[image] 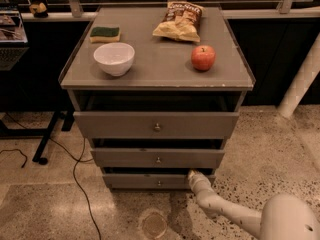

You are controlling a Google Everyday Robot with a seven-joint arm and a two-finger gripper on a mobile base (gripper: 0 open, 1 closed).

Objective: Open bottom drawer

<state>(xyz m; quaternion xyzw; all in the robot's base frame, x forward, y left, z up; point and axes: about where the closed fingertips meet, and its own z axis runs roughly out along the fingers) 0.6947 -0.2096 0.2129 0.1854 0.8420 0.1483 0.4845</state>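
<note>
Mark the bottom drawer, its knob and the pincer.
bottom drawer [130,181]: camera view, front panel's left half.
knob [159,183]: camera view, its round head.
pincer [192,174]: camera view, tip at drawer's upper edge.

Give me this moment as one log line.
task: open bottom drawer | gripper: at its front's upper edge, right of knob

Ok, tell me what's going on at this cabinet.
The robot's arm reaches in low from the right, with its gripper at the upper right edge of the bottom drawer, right of its knob. The drawer shows only a narrow dark gap above its front. A bowl, sponge, chip bag and apple sit on the cabinet top.
</note>
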